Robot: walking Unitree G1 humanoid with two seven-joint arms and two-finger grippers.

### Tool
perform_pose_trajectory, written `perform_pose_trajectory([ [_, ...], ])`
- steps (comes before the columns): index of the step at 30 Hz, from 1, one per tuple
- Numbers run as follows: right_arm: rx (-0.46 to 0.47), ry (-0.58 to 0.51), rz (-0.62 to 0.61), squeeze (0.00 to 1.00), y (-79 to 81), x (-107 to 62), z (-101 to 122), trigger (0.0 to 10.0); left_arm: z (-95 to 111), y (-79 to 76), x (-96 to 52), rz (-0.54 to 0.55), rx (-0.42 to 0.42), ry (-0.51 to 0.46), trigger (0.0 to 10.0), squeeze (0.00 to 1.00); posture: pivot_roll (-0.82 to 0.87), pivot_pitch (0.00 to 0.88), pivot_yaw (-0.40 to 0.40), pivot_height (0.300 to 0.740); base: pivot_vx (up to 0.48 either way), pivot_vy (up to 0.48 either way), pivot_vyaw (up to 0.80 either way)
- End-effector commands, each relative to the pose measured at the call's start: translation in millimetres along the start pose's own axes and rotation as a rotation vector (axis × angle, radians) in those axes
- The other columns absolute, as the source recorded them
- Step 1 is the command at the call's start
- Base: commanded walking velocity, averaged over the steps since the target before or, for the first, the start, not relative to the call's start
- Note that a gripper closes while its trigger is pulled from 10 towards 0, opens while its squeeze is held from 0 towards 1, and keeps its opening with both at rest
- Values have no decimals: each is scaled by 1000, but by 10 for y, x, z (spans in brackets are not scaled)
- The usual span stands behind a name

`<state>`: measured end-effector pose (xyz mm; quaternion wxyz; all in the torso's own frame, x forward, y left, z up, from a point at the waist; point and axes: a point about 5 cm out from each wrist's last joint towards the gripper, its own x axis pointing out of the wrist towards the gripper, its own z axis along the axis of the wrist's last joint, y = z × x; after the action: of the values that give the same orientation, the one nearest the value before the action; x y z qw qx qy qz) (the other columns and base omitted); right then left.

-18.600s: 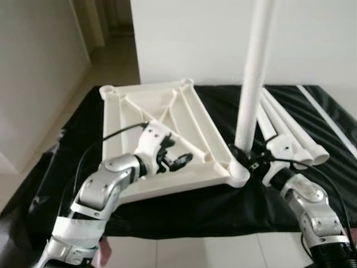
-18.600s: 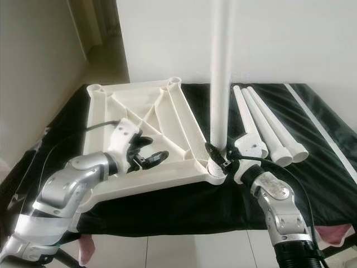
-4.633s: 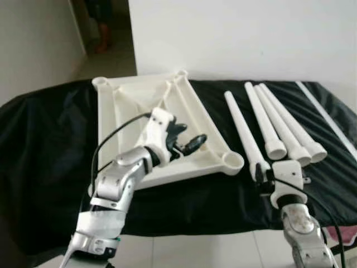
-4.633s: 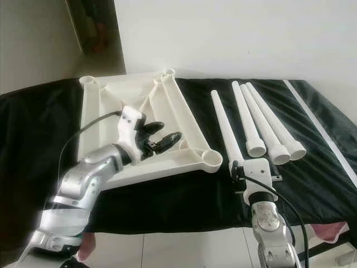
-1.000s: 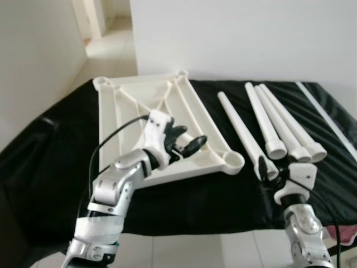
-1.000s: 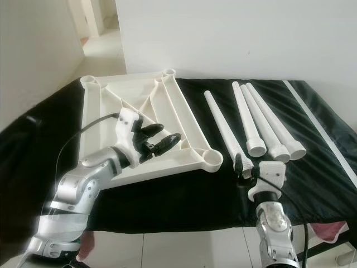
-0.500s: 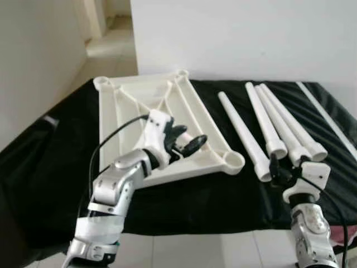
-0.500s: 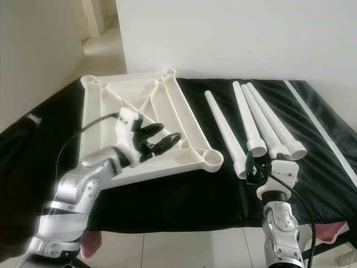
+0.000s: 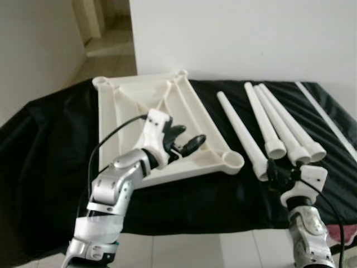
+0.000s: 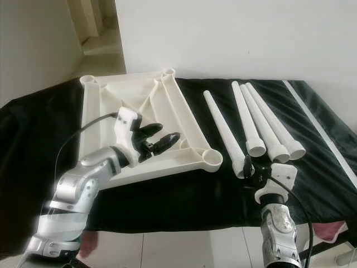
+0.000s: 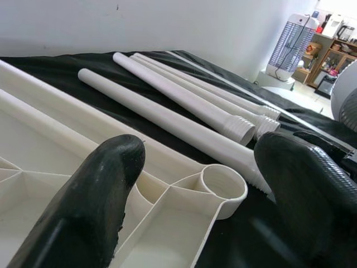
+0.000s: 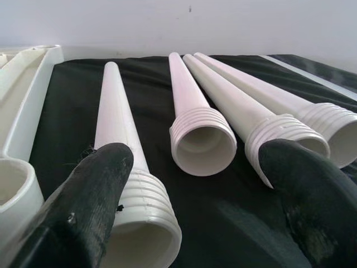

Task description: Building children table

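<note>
**No legs fitted yet: four loose, four sockets bare**

You have the cream plastic ribbed tabletop (image 9: 150, 120) lying underside-up on the black cloth-covered surface (image 9: 50, 145), on the left of the scene. Its round corner sockets all stand bare, including the near right socket (image 9: 233, 162). Judging by that, none of the assembly proper is done.

To the right of the tabletop lie the four white tapered plastic legs, threaded at their wide near ends. The leftmost leg (image 9: 241, 135) lies by itself, slanting toward the near right socket, and its threaded end stops just beside your right gripper (image 10: 249, 169). The other three legs (image 9: 281, 124) lie close together further right, side by side.

Your right gripper sits at the near edge of the cloth with its fingers spread wide and nothing between them. In the right wrist view one finger (image 12: 83, 201) stands right at the leftmost leg's threads and the other finger (image 12: 309, 195) is well over by the neighbouring legs.

Your left gripper (image 9: 187, 146) hovers over the tabletop's near right part, fingers also wide apart and empty, pointed toward the near right socket.

What is left, as I judge it: pick up each leg, screw it into a socket, four times over, then turn the table upright.

I can read no brand, label or writing on any part.
</note>
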<state>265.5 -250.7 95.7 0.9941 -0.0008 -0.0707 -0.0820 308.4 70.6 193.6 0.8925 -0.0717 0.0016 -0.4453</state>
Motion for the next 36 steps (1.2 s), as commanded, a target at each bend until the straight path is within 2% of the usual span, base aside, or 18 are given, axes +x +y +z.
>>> perform_pose_trajectory([
  [1, 22, 43, -6, 0, -19, -8, -82, 10000, 39, 12, 14, 28, 6, -1, 10000, 0, 63, 0, -10, 740, 0, 0, 0],
  [15, 72, 85, 96, 0, 103, 130, -139, 10000, 45, 11, 16, 31, 4, -2, 10000, 0, 67, 0, -12, 740, 0, 0, 0],
  [25, 84, 122, 134, 0, 148, 130, -203, 10000, 41, 2, 13, 35, -3, -7, 10000, 0, 65, 0, -19, 740, 0, 0, 0],
  [30, 96, 111, 145, 0, 150, 136, -191, 10000, 38, -2, 16, 34, -4, -7, 10000, 0, 62, 0, -18, 740, 0, 0, 0],
  [36, 111, 16, 206, 0, 160, 146, 12, 10000, 52, 1, 12, 36, -2, -10, 10000, 0, 66, 0, -24, 740, 0, 0, 0],
])
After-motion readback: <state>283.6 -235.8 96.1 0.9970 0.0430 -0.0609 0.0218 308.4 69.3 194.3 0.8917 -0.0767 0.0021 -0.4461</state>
